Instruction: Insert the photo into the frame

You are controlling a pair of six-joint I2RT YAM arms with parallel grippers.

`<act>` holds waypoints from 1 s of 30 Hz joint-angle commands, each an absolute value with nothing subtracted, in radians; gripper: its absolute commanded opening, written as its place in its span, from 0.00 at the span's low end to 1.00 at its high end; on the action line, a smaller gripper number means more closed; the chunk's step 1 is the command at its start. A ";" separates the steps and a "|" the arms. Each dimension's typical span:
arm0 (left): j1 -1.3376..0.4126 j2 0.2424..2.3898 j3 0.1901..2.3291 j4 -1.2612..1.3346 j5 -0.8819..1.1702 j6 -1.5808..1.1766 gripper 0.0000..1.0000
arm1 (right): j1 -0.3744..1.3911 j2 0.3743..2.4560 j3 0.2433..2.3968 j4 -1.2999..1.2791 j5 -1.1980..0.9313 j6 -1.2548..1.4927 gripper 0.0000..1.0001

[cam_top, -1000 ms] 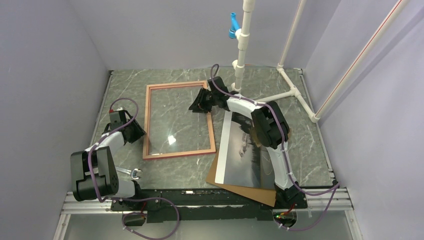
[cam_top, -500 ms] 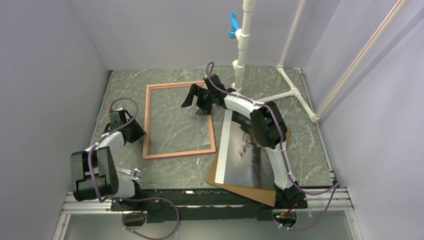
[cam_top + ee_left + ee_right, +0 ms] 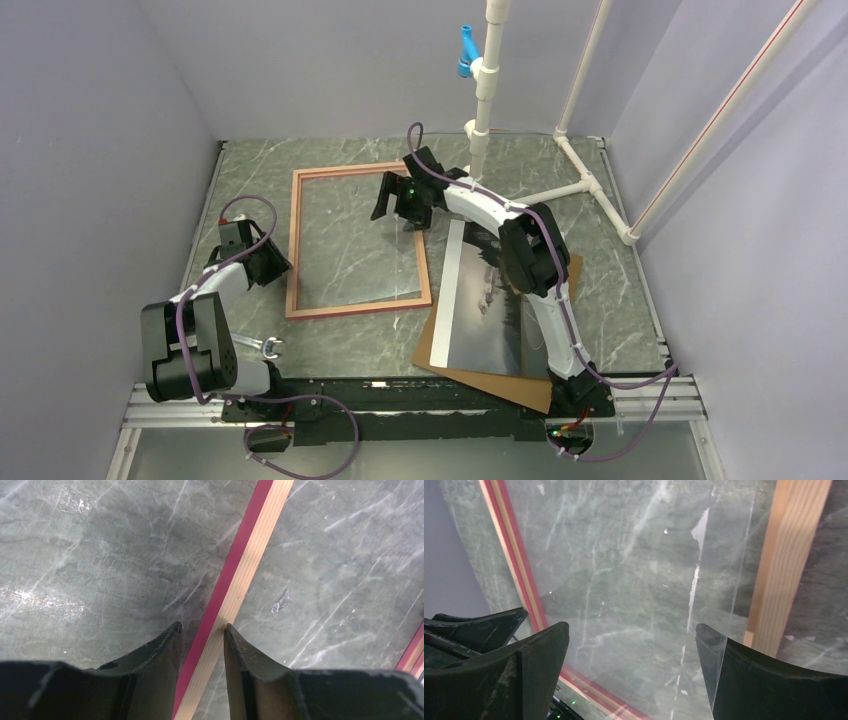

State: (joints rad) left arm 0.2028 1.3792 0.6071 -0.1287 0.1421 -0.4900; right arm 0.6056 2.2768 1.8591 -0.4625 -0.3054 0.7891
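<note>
One frame (image 3: 295,245), one photo (image 3: 480,320), one brown backing board (image 3: 500,385), one clear pane (image 3: 649,580) and two robot arms, left arm (image 3: 215,285) and right arm (image 3: 480,210), are counted on one marble table (image 3: 620,300)

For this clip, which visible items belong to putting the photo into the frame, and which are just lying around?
Job in hand:
the frame
the photo
left gripper, straddling the frame's rail
right gripper, open over the frame
brown backing board under the photo

Lying about:
white pipe stand
blue fitting

Bright, even overhead light, sharp views, glare streaks on the table (image 3: 45,600).
</note>
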 commanded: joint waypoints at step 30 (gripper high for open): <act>0.194 1.242 0.650 -0.319 0.097 -0.451 0.58 | 0.616 2.186 1.938 -0.662 -0.031 0.679 1.00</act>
State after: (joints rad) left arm 0.1967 1.3094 0.6083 -0.2569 0.1268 -0.4652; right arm 0.6174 2.2559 1.8843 -0.6147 -0.0872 0.7094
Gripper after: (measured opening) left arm 0.529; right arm 0.994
